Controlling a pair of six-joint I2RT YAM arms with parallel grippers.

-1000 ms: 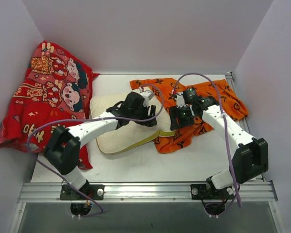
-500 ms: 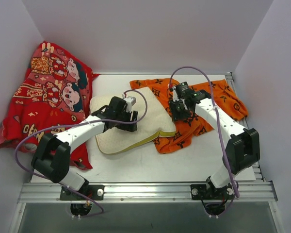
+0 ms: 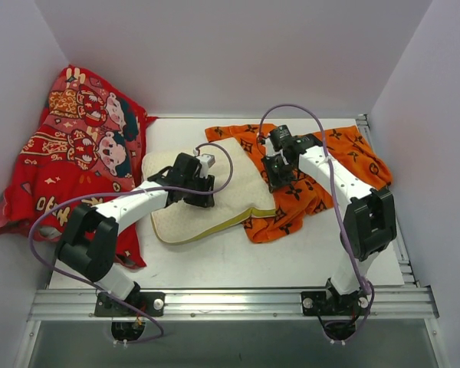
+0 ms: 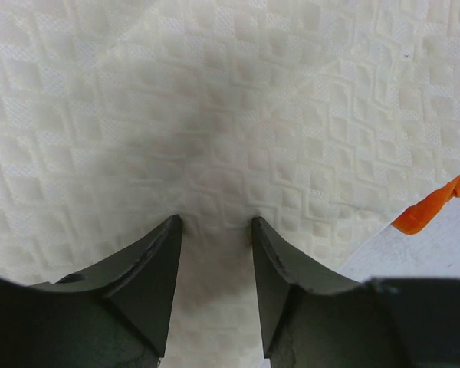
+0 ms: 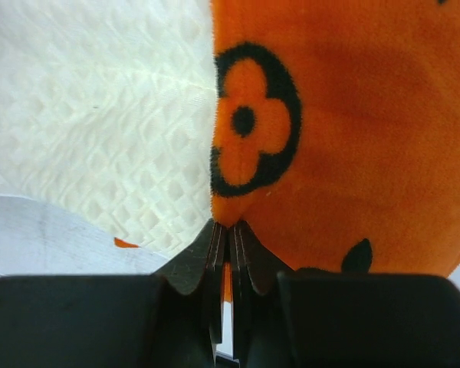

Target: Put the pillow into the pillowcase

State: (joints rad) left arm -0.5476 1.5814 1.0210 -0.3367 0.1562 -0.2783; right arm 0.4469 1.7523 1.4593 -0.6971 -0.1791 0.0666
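Observation:
The cream-white textured pillow (image 3: 238, 192) lies flat in the middle of the table, its yellow-green band along the near edge. It fills the left wrist view (image 4: 238, 115) and shows in the right wrist view (image 5: 100, 130). The orange pillowcase (image 3: 322, 172) with black motifs lies crumpled to its right, its left edge overlapping the pillow's right side. My left gripper (image 3: 202, 192) is open, its tips pressing down on the pillow's top (image 4: 215, 222). My right gripper (image 3: 272, 175) is shut on the pillowcase's edge (image 5: 231, 224), pinching orange cloth (image 5: 345, 130) beside the pillow.
A red cloth with cartoon figures (image 3: 69, 153) is heaped at the left against the wall. White walls enclose the table on three sides. A metal rail (image 3: 230, 300) runs along the near edge by the arm bases.
My left gripper has drawn back left across the pillow, from its right part to its middle. My right gripper has moved left and farther away, and has closed on the pillowcase edge beside the pillow.

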